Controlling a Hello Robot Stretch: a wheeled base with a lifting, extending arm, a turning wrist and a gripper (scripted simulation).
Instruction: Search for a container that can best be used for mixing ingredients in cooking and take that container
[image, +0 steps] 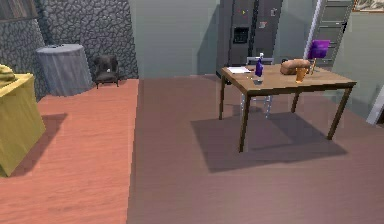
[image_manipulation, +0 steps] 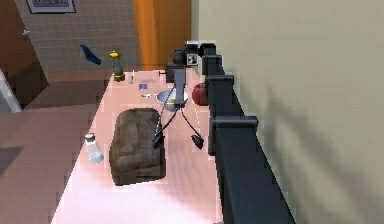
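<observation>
Dark square arm bar (image_manipulation: 240, 150) | rough brown loaf (image_manipulation: 138, 148), pink tabletop (image_manipulation: 185, 185) | claw (image_manipulation: 179, 145): holds nothing

Forward view, upper right: brown wooden table (image: 278, 82), purple-shaded lamp (image: 319, 48), blue bottle (image: 259, 68); far left, yellow cabinet (image: 15, 122). Arm side view, centre: mottled dark-brown lump (image_manipulation: 138, 147) on pale pink tabletop (image_manipulation: 100, 197).

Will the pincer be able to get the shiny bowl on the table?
Probably yes. The pincer hangs right by the bowl, over the table, and nothing seems to stand between them; the loaf lies to one side.
</observation>
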